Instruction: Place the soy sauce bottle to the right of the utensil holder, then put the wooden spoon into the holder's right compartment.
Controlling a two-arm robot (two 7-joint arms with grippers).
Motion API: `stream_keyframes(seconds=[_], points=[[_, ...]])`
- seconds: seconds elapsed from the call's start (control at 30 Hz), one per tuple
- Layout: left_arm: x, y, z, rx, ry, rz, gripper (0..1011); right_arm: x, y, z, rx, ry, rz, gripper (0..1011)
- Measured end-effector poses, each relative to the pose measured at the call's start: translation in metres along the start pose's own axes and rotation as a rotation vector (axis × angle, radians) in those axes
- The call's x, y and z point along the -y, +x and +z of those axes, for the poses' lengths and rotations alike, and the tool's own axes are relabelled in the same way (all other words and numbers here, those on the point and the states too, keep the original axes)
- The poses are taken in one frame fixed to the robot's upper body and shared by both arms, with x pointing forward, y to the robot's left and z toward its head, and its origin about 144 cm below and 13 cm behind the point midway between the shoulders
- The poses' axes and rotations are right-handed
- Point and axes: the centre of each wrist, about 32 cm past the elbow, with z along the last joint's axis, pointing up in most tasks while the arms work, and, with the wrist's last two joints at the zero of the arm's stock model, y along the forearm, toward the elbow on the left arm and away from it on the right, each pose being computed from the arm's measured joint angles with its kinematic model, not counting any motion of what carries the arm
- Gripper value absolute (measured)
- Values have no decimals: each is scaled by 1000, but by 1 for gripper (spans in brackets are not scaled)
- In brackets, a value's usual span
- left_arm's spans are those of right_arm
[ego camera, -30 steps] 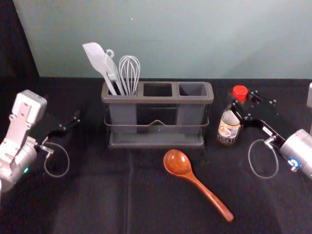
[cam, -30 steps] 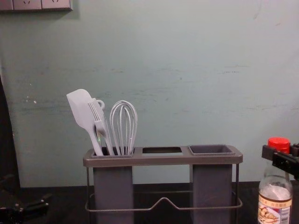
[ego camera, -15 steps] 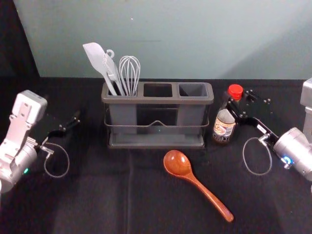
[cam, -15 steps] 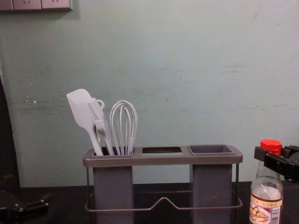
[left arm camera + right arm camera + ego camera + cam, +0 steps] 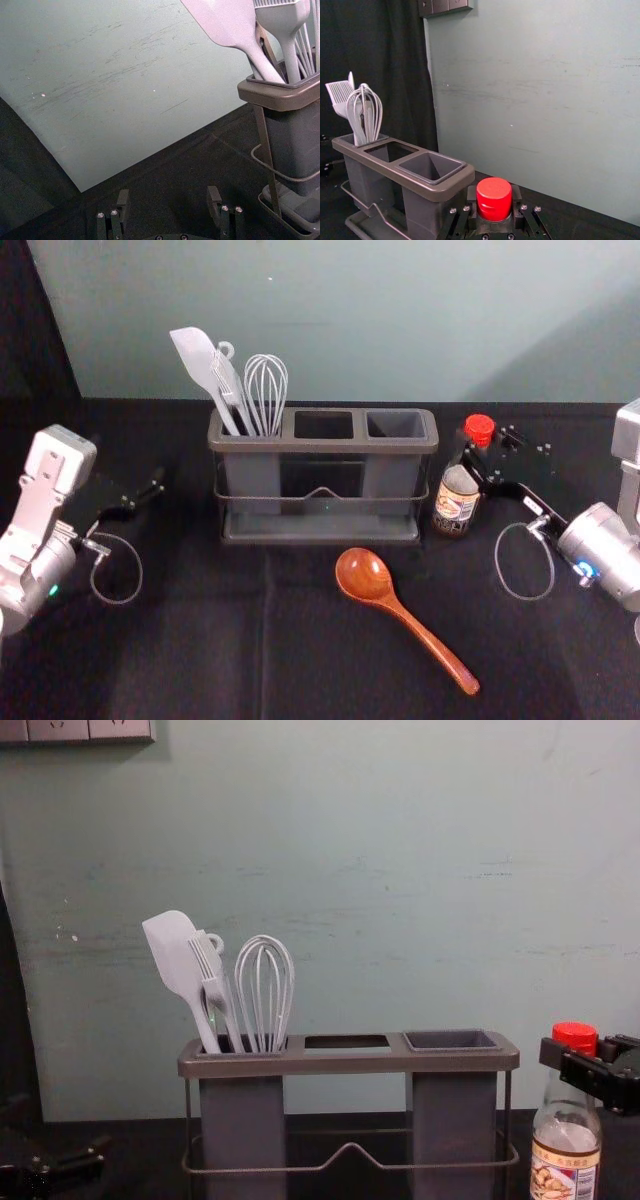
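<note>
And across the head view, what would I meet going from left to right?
Left gripper, spatula, whisk, holder's middle opening, holder's right compartment, soy sauce bottle, right arm's silver section.

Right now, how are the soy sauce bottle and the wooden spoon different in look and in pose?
The soy sauce bottle is upright, held by the right gripper; the wooden spoon lies flat, held by nothing. The bottle has a red cap and printed label; the spoon is plain reddish-brown. Both are outside the utensil holder.

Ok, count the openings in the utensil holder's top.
3: left opening, holding the whisk; middle opening; right opening, nearest the soy sauce bottle. None hidden.
</note>
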Motion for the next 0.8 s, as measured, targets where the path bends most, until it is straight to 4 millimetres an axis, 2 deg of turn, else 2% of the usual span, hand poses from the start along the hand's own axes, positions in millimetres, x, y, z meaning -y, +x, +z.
stream_keyframes(seconds=[0.17,0.2,0.3,0.43,0.5,0.53,0.57,0.63,0.77,0.8], points=[[0,0,0,0,0,0,1000,1,-1,0,1,2,0,398],[0,0,0,0,0,0,1000,1,-1,1,3,4,-2,448],[0,0,0,0,0,0,1000,2,-2,3,6,11,-5,507],[0,0,0,0,0,0,1000,7,-5,12,19,38,-15,678],[0,0,0,0,0,0,1000,11,-8,20,29,61,-25,711],[0,0,0,0,0,0,1000,14,-10,25,35,76,-33,765],[0,0,0,0,0,0,1000,16,-12,29,39,83,-36,765],[0,0,0,0,0,0,1000,23,-19,36,44,92,-48,865],[0,0,0,0,0,0,1000,32,-30,42,38,96,-55,932],[0,0,0,0,0,0,1000,36,-36,44,33,92,-53,979]])
